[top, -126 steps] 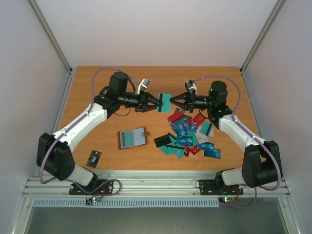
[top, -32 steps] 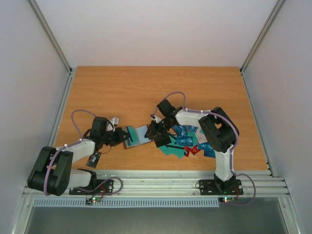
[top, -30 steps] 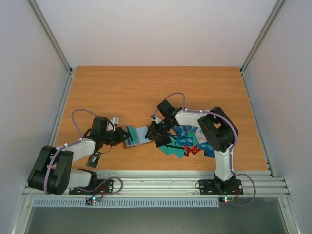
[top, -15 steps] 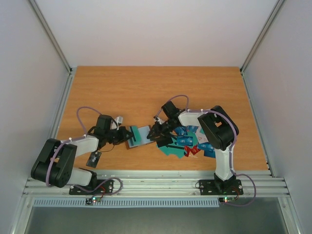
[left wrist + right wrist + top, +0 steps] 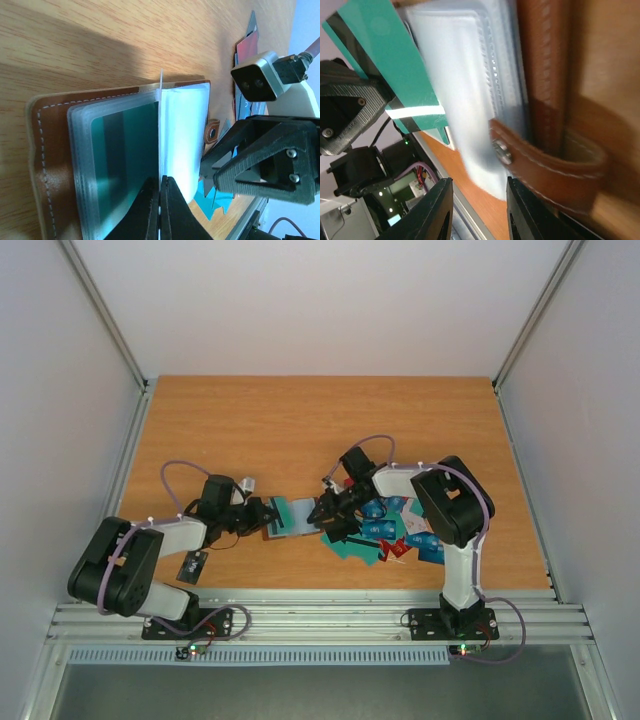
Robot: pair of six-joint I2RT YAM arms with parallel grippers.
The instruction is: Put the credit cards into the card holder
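The brown card holder (image 5: pixel 298 521) lies open on the table between the two arms, its clear sleeves (image 5: pixel 470 75) fanned up. One sleeve holds a teal card (image 5: pixel 125 150). My left gripper (image 5: pixel 160 187) is shut on another teal card with a dark stripe (image 5: pixel 375 65), which shows edge-on in the left wrist view, standing at the sleeves' opening. My right gripper (image 5: pixel 477 210) is open at the holder's far side. The snap strap (image 5: pixel 545 167) and a sleeve tip lie between its fingers. The other credit cards (image 5: pixel 388 530) lie in a loose pile to the right.
A single dark card (image 5: pixel 193 565) lies near the table's front edge by the left arm's base. The pile of cards sits under the right forearm. A metal rail (image 5: pixel 320 615) runs along the near edge.
My left gripper has come down with the teal card to the holder. The holder has shifted a little to the right, and my right gripper has come down to it as well.
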